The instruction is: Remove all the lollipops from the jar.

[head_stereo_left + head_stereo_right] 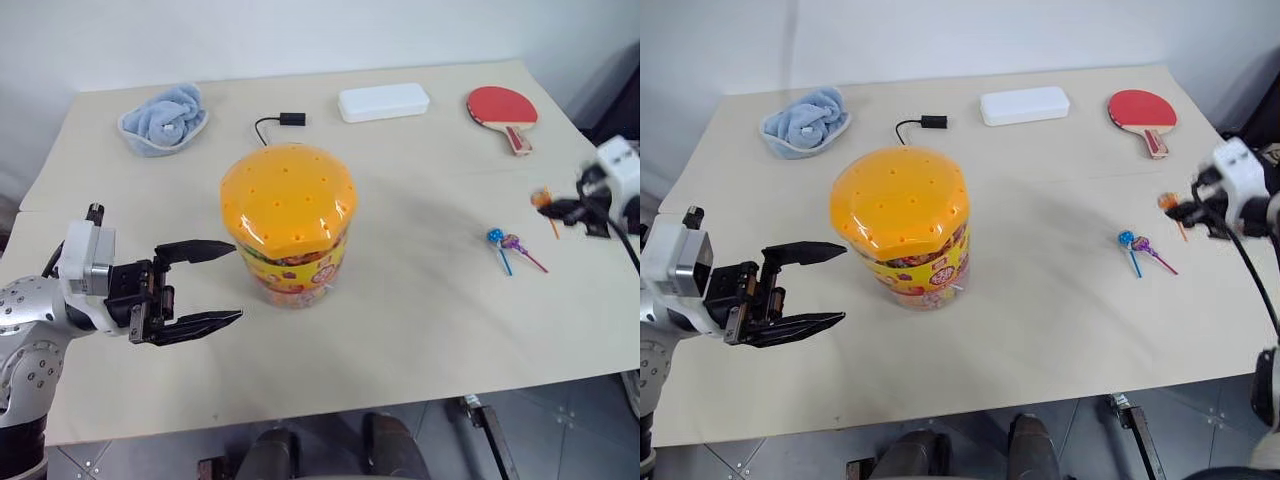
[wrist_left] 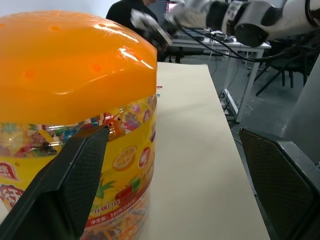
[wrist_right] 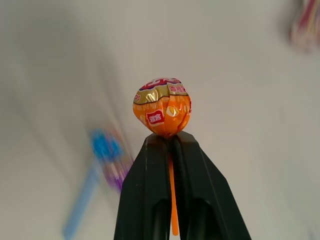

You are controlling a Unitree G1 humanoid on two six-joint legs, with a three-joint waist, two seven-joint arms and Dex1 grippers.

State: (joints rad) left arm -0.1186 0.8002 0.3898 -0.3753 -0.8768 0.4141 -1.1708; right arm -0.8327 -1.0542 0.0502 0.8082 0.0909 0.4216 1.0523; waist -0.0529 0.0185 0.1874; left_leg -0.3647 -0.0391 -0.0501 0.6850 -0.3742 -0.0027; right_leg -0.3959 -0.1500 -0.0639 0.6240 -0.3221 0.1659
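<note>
The jar (image 1: 290, 225), a clear tub with a candy label and an orange domed lid, stands mid-table. My left gripper (image 1: 205, 284) is open just left of it, one finger near the jar's side, nothing held. At the table's right side my right gripper (image 1: 556, 207) is shut on the stick of an orange lollipop (image 3: 162, 113), held above the tabletop. A blue lollipop (image 1: 497, 243) and a purple lollipop (image 1: 517, 247) lie together on the table, a little to the left of that gripper.
At the back of the table lie a blue cloth (image 1: 163, 120), a small black device with a cable (image 1: 288, 121), a flat white box (image 1: 383, 102) and a red table-tennis paddle (image 1: 503, 112). The table's right edge runs close to my right gripper.
</note>
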